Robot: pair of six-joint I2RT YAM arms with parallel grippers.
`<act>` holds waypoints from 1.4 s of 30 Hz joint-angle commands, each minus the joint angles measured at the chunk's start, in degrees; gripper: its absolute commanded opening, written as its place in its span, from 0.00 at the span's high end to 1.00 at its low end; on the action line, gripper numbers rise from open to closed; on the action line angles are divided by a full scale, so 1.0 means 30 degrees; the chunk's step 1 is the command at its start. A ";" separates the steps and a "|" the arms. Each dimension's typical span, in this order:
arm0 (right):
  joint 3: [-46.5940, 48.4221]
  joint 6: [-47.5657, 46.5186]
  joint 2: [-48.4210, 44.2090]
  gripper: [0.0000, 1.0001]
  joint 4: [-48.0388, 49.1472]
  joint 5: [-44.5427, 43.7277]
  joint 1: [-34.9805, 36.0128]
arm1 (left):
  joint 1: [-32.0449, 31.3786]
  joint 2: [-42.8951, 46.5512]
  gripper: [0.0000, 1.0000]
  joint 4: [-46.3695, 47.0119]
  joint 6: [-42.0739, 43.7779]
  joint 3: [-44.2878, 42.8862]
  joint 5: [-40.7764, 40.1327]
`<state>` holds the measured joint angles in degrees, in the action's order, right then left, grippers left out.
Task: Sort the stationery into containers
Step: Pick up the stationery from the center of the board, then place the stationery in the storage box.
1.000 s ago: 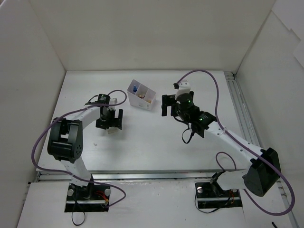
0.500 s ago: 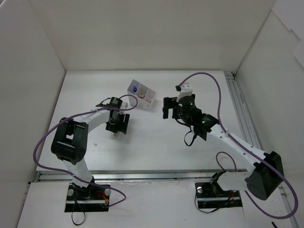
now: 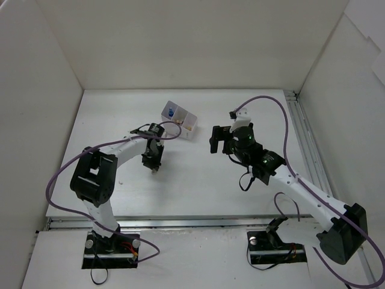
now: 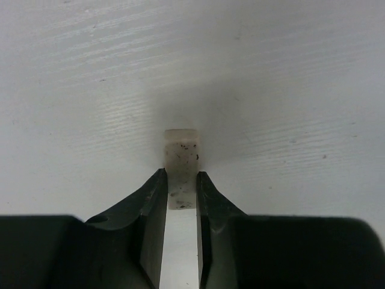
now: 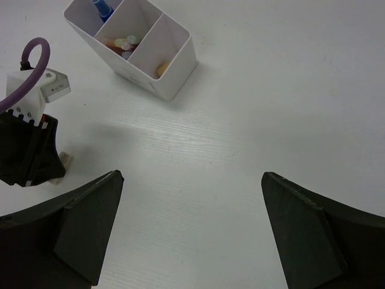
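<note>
In the left wrist view a short tan eraser block (image 4: 181, 158), speckled with dark marks, lies on the white table with my left gripper (image 4: 180, 176) shut on its near end. From above, that left gripper (image 3: 153, 164) points down at the table, just below and left of the container (image 3: 179, 118). The container (image 5: 178, 65) is a white box with three compartments: a blue-labelled tube (image 5: 101, 7), several coloured pens (image 5: 120, 43) and a yellow piece (image 5: 161, 69). My right gripper (image 5: 192, 177) hangs open and empty over bare table, to the right of the box.
The left arm's black wrist and purple cable (image 5: 27, 147) fill the left edge of the right wrist view. White walls close in the table at the back and on both sides. A metal rail (image 3: 304, 141) runs along the right edge.
The left gripper has moved right, nearer the container, and closed from wide open onto the eraser block. The right arm has drifted slightly right, still open.
</note>
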<state>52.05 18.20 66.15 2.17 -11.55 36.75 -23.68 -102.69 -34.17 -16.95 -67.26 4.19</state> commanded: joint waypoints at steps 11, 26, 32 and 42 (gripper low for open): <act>-0.2876 0.0408 -0.3854 0.02 0.0536 -0.3294 -0.0122 | -0.2448 0.1744 1.00 0.1865 0.2484 -0.8710 0.0626; -0.3640 -0.0060 -0.6141 0.02 -0.2422 -0.5670 -0.0591 | -0.2448 -0.6224 0.95 0.1108 0.4830 -1.9793 0.0395; -0.4252 0.0906 -0.7280 0.02 -0.3859 -0.6490 -0.0737 | -0.2448 -0.6929 0.83 0.1811 0.4335 -1.9473 -0.0576; -0.4578 0.0937 -0.8866 0.02 -0.4270 -0.7428 -0.1001 | -0.2448 -0.8336 0.88 0.1430 0.3425 -2.0118 -0.1190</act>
<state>37.67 20.86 39.70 -11.68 -30.44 34.24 -31.14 -129.16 -31.38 -5.15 -124.84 2.11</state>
